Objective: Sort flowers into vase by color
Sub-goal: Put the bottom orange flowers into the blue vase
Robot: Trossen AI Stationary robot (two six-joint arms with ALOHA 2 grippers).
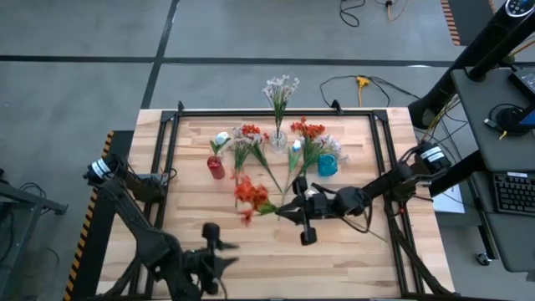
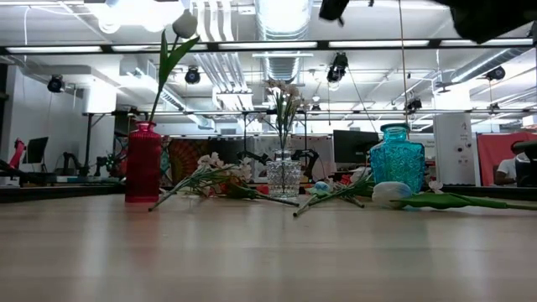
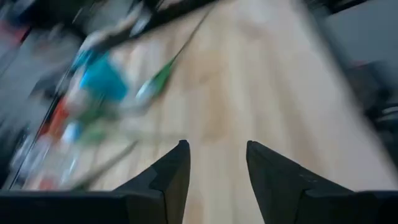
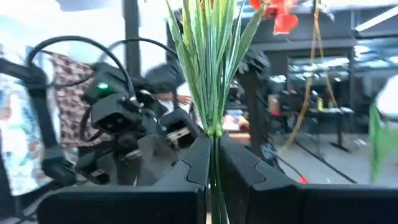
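Three vases stand on the wooden desk [image 1: 351,251]: one red ribbed vase [image 1: 216,168], one clear glass vase [image 1: 278,140], one teal glass vase [image 1: 327,165]. The right gripper [image 1: 287,211] has its jaws clenched on one orange-red flower stem [image 1: 252,197]; the left gripper [image 1: 219,247] has its jaws released.

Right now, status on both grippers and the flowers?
Right gripper shut on orange-red stem, lifted mid-table. Left gripper open, empty, near front edge. Loose flowers still lying between red vase and blue vase.

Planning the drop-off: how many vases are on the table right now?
3. A red vase on the left holding a white bud, a clear glass vase at the middle rear holding a pale spray, and a blue vase on the right. None looks hidden.
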